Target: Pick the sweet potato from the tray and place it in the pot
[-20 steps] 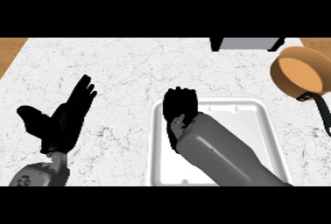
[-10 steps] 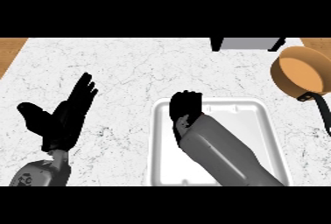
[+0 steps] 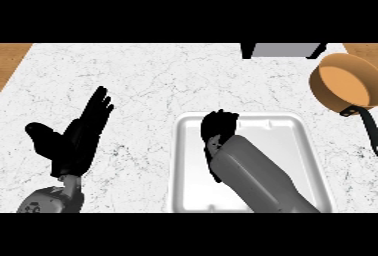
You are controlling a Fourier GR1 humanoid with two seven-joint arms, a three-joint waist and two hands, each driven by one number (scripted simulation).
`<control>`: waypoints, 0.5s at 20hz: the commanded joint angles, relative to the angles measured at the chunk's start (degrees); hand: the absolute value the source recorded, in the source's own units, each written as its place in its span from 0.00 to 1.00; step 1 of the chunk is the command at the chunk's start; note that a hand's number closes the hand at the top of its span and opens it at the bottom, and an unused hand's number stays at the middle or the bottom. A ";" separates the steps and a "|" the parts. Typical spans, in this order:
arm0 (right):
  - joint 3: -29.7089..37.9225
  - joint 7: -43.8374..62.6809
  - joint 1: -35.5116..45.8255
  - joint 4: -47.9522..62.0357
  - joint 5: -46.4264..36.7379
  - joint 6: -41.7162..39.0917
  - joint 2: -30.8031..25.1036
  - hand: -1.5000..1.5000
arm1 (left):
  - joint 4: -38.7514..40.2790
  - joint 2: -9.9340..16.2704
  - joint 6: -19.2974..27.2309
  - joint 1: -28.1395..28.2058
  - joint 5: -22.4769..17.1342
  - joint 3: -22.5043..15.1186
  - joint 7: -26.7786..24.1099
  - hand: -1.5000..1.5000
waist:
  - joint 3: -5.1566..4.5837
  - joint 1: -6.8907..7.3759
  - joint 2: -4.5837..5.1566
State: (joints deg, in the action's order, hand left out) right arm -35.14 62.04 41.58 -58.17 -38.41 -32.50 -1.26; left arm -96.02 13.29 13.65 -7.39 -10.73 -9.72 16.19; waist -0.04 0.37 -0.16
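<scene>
The right robot hand (image 3: 219,127) sits down inside the white tray (image 3: 306,150), near its far-left corner, fingers bunched and bent downward, and whether they close on anything cannot be told from this angle. The sweet potato does not show anywhere; the hand and the grey forearm (image 3: 258,180) cover much of the tray's left and middle floor, so it may lie beneath them. The tray's right half shows bare white, and its near rim runs out of view at the lower edge. Over at far right, the orange pot (image 3: 343,82) stands well apart from the tray, its rim cut by the right edge, its dark handle (image 3: 367,127) trailing down and to the right, away from the tray. Between tray and pot lies a strip of open marbled desk (image 3: 170,75), and the whole far-middle stretch is open too. The left robot hand (image 3: 74,140) rests at the left, fingers straight and spread, thumb out. A grey box (image 3: 284,50) is clipped at the top edge.
</scene>
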 commanded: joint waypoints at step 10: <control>0.03 -2.20 -1.92 2.30 -3.58 2.74 1.20 1.00 | -1.26 -0.43 -3.40 2.07 0.42 2.79 0.66 0.50 | 0.04 0.08 0.18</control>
State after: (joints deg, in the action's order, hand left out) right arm -34.40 59.49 41.26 -56.90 -40.06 -32.54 -1.14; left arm -96.75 13.28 11.39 -7.25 -10.94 -7.46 17.26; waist -0.13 0.40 -0.42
